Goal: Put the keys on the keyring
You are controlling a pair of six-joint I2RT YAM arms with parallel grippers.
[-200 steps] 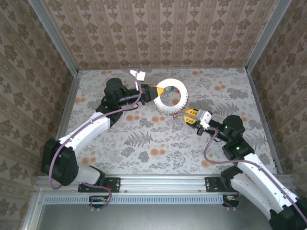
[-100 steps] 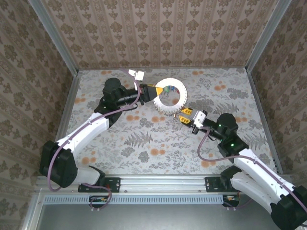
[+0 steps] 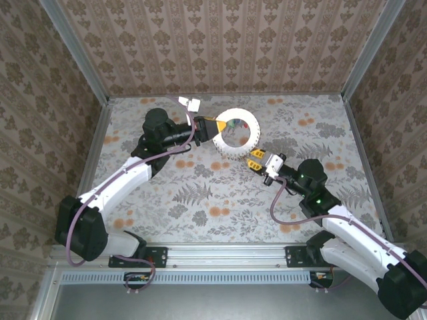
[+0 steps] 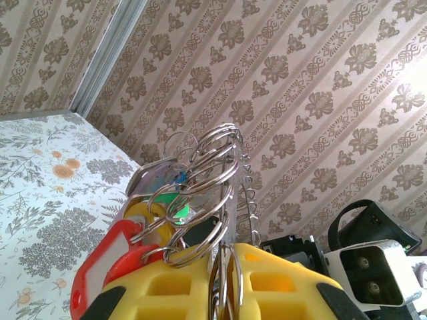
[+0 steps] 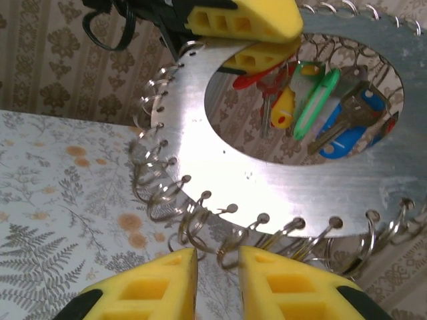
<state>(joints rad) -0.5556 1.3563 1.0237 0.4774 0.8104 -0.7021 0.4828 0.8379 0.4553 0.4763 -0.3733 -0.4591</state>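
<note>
Floral tabletop [image 3: 220,197], patterned walls [image 3: 227,47].

We find the keyring [image 3: 238,133] barring the way between the left end effector [image 3: 215,127], clamped on its left rim, and the right end effector [image 3: 254,162], just under its near rim. Split rings [image 5: 167,200] crowd that rim, and tagged keys [image 5: 347,127] hang behind its central hole. The near table [image 3: 200,200] lies open. Walls [image 3: 220,47] close three sides.
</note>
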